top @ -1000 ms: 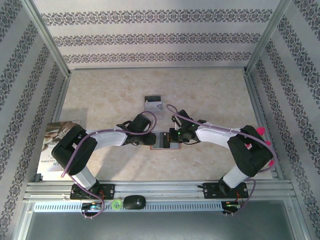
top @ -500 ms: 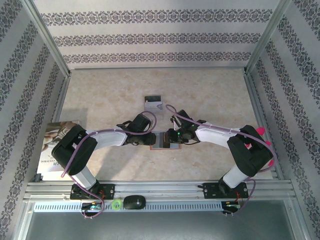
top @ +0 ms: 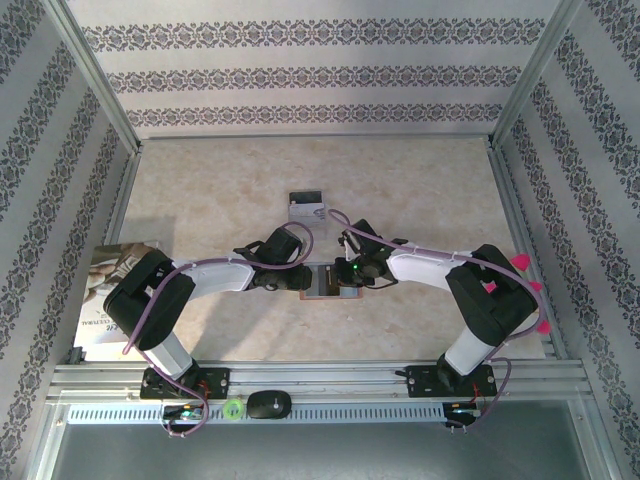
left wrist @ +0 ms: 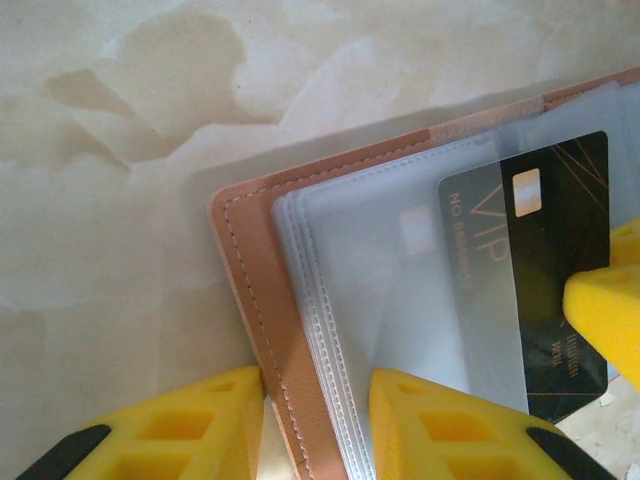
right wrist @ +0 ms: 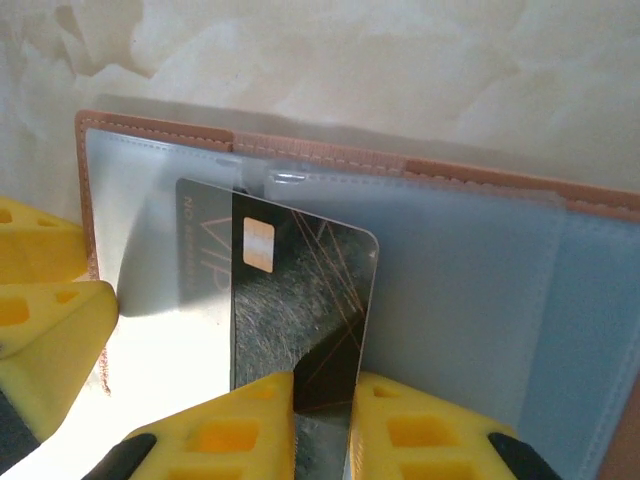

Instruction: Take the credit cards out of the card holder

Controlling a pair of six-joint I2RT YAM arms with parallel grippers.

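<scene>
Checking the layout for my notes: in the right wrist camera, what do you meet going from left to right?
left hand → black VIP card → empty clear sleeves of the card holder

Soft, even light falls from above; my arms (top: 210,273) cast faint shadows on the table (top: 200,180). In my right wrist view, glare whitens the left of the card holder (right wrist: 460,270), and my yellow fingers (right wrist: 225,435) look sharp.
</scene>
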